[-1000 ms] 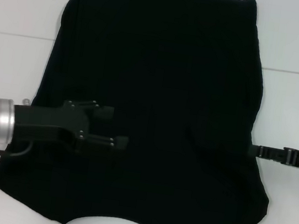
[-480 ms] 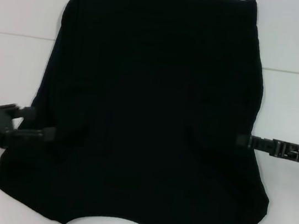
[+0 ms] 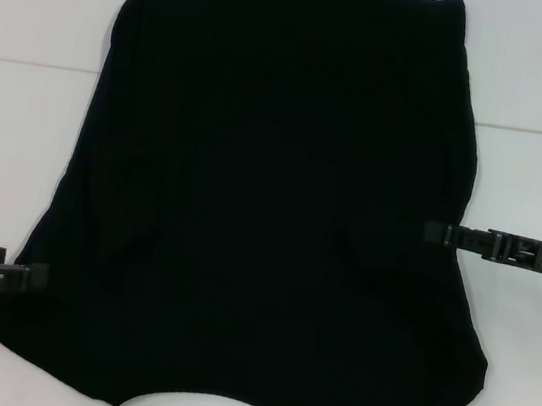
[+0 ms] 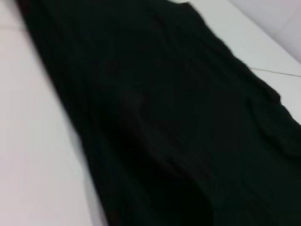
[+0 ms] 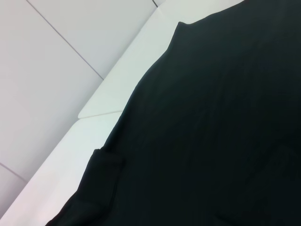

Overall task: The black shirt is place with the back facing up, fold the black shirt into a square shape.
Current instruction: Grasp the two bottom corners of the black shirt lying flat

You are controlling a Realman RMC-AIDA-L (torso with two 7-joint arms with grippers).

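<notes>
The black shirt (image 3: 276, 163) lies spread flat on the white table (image 3: 36, 8), plain side up, with its straight hem at the far side and the curved neck notch at the near edge. My left gripper (image 3: 30, 277) sits low at the shirt's near left edge, seen edge-on. At the shirt's right edge, my right gripper (image 3: 433, 231) reaches in, its tip just over the cloth. The left wrist view shows only the black shirt (image 4: 164, 117) on the table (image 4: 33, 155). In the right wrist view the black shirt (image 5: 225, 117) shows a small folded flap at its border.
White table surface with thin seam lines (image 3: 28, 62) surrounds the shirt on the left, right and far sides. The shirt's near edge runs close to the bottom of the head view. Nothing else lies on the table.
My left gripper has pulled back from above the shirt's left half to its near left edge. My right gripper has slid inward and farther away along the right edge.
</notes>
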